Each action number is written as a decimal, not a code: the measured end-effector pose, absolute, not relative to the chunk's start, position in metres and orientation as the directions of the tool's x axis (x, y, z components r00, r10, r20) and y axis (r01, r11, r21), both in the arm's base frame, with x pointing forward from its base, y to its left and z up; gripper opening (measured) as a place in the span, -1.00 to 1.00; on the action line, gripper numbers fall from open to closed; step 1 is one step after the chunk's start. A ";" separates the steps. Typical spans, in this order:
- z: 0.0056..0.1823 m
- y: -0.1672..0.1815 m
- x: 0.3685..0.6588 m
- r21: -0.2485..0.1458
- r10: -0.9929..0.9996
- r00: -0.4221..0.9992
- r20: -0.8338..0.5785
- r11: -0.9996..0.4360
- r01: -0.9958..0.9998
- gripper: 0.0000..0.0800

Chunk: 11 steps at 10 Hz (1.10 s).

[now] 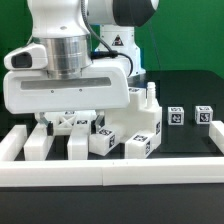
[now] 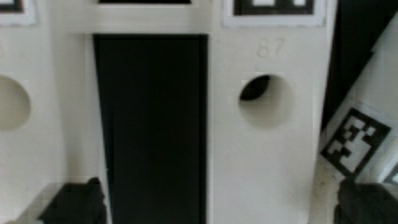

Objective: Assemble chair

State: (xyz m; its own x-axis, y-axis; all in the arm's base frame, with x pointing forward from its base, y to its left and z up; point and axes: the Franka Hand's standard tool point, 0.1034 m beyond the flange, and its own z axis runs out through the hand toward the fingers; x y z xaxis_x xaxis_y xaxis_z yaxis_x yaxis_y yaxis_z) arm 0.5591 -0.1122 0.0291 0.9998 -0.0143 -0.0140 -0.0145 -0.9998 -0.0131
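My gripper (image 1: 62, 122) hangs low over a cluster of white chair pieces near the front rail, on the exterior view's left. In the wrist view a white barred frame (image 2: 267, 140) fills the picture, with a long dark slot (image 2: 151, 120), a round hole (image 2: 258, 87) and tags along one edge. The gripper (image 2: 228, 208) is open; its dark fingertips (image 2: 80, 205) stand wide apart on either side of the frame's slot and bar, holding nothing. Tagged white blocks (image 1: 105, 141) and a taller pegged piece (image 1: 142, 115) lie just beside it.
Two small tagged white blocks (image 1: 177, 115) (image 1: 204, 115) sit apart on the black table at the exterior view's right. The long low white border rail (image 1: 120, 170) runs along the front, with a short side arm (image 1: 14, 142) at the left.
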 end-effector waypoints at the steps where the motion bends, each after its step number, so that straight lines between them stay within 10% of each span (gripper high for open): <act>1: 0.030 -0.109 0.558 -0.016 -0.023 1.000 -0.022 -1.000 -0.023 0.62; 11: 0.027 -0.115 0.544 -0.029 -0.052 0.997 -0.057 -0.998 -0.053 0.62</act>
State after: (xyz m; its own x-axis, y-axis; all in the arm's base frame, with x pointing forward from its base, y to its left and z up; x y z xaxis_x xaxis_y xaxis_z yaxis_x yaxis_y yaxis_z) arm 0.5436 -0.1153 0.0270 0.9970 -0.0517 -0.0568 -0.0534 -0.9982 -0.0286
